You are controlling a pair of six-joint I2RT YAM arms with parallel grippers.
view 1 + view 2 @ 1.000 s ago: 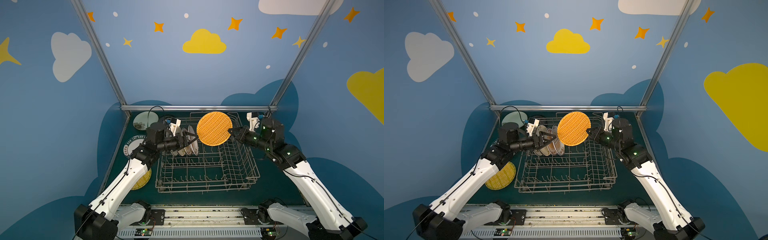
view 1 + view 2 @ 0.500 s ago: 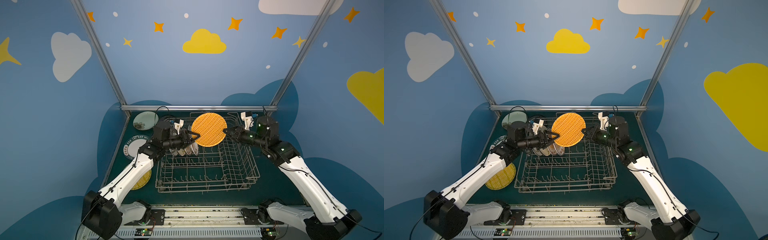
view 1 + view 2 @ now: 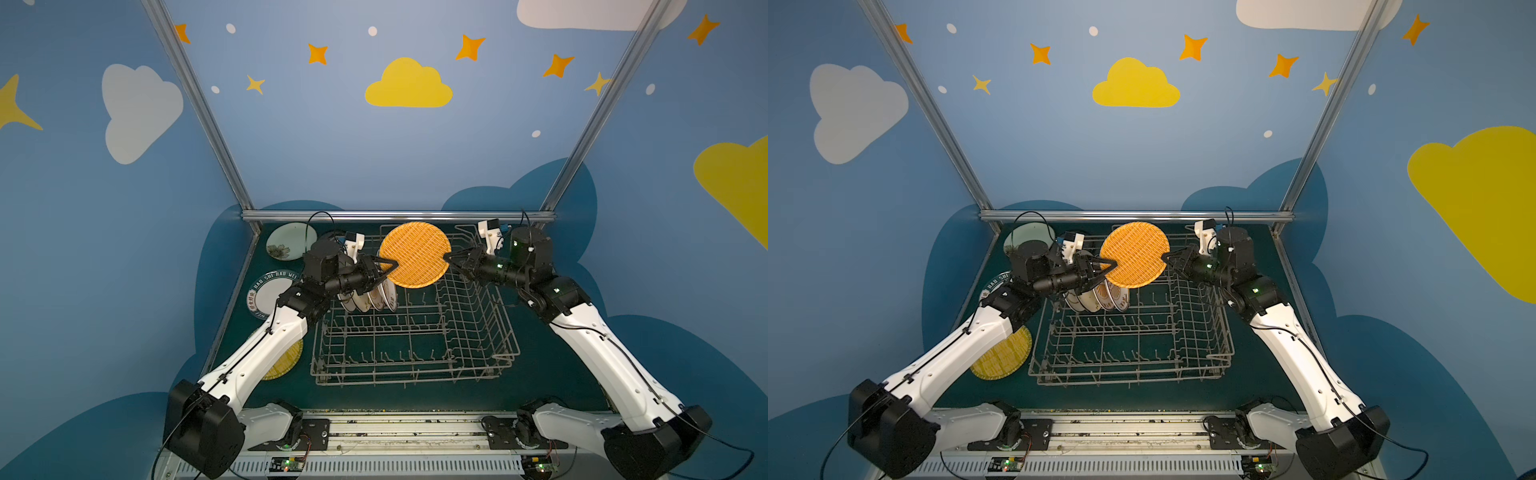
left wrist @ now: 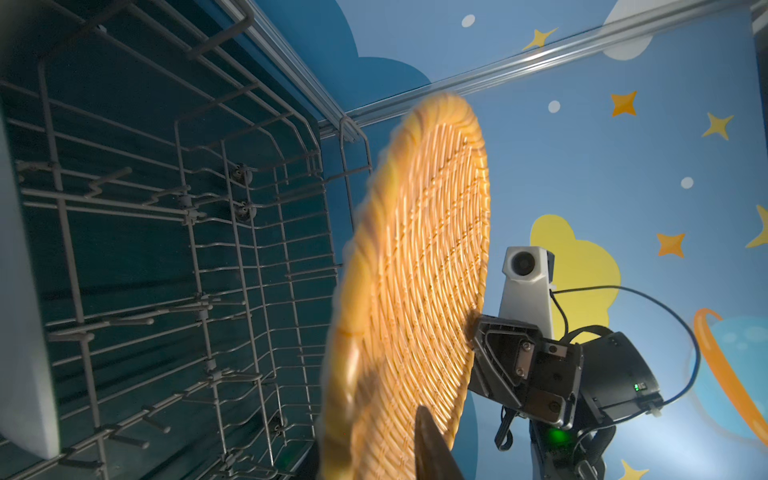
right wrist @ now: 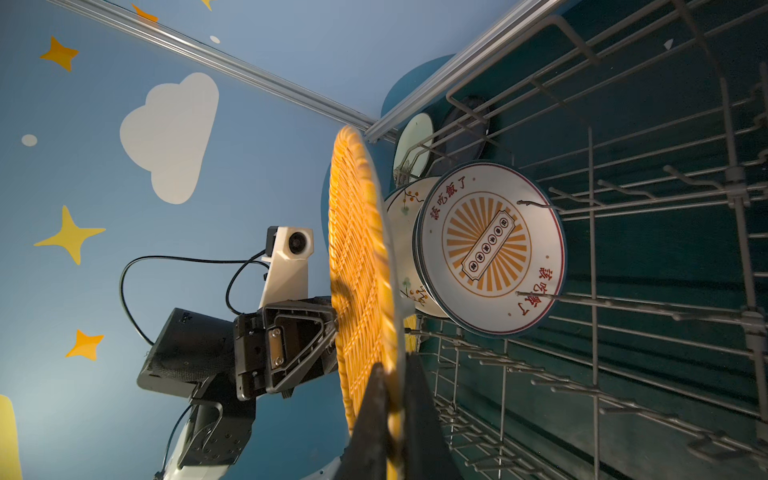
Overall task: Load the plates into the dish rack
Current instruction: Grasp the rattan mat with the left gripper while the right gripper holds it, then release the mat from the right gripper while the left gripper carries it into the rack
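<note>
A yellow woven plate (image 3: pixel 415 255) (image 3: pixel 1136 253) hangs upright above the far end of the grey wire dish rack (image 3: pixel 395 370) (image 3: pixel 1129 374). My right gripper (image 3: pixel 446 257) (image 5: pixel 392 374) is shut on its right rim. On the opposite rim my left gripper (image 3: pixel 395 264) (image 3: pixel 1113 264) is still open; in the left wrist view one finger (image 4: pixel 432 449) lies on the woven face (image 4: pixel 415 270) and the other is hidden behind it. Sunburst plates (image 3: pixel 374 297) (image 5: pixel 490 249) stand on edge in the rack's far left tines, just below the held plate.
On the dark table left of the rack lie a pale green floral plate (image 3: pixel 286 246), a white plate with a lettered rim (image 3: pixel 270 293) and another yellow woven plate (image 3: pixel 286 361), half under my left arm. A black plate (image 5: pixel 463 133) lies beyond the rack's far corner.
My left gripper has moved right to the plate's left rim and its jaws are still open around it. The right gripper has carried the plate a little leftward and stayed shut.
</note>
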